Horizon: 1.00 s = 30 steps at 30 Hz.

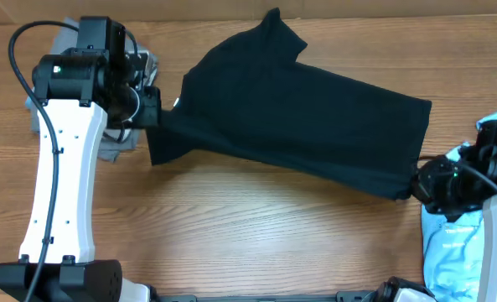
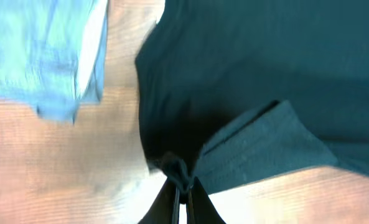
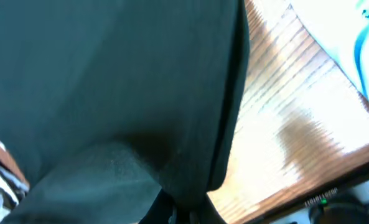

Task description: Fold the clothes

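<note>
A black short-sleeved T-shirt [image 1: 298, 117] lies stretched slantwise across the wooden table, one sleeve pointing to the far edge. My left gripper [image 1: 154, 107] is shut on its left end; in the left wrist view the gripper [image 2: 183, 186] pinches a bunched fold of the black T-shirt [image 2: 259, 74]. My right gripper [image 1: 417, 178] is shut on the shirt's lower right corner, and in the right wrist view the black T-shirt [image 3: 109, 93] drapes over the gripper [image 3: 183, 208]. Grey trousers [image 1: 118, 149] lie under the left arm. A light-blue printed shirt [image 1: 458, 243] lies at the right.
The left arm's white link [image 1: 59, 193] runs down the left side of the table [image 1: 256, 226]. The folded grey garment [image 2: 41, 56] shows light blue in the left wrist view, beside the black shirt. The table's front edge lies below.
</note>
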Each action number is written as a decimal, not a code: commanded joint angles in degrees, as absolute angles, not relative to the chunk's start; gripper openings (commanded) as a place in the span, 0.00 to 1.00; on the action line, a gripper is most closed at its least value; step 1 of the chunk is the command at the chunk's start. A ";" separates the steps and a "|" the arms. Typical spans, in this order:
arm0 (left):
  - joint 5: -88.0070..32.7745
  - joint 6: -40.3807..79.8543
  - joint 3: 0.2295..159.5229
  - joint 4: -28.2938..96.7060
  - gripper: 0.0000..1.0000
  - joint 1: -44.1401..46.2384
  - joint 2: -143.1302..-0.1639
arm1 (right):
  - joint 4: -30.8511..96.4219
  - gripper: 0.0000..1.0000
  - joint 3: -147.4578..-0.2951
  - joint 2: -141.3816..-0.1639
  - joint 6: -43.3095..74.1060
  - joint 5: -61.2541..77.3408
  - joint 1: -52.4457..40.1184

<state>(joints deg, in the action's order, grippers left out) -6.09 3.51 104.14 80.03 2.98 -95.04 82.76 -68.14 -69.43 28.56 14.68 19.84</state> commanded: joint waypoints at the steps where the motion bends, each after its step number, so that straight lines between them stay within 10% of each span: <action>1: -5.56 4.27 101.73 75.85 0.04 5.61 -95.70 | 81.25 0.04 -68.55 -74.15 30.79 12.95 19.94; 30: 3.18 6.39 96.47 79.33 0.04 10.15 -96.40 | 80.23 0.04 -51.37 -74.91 30.39 19.22 17.45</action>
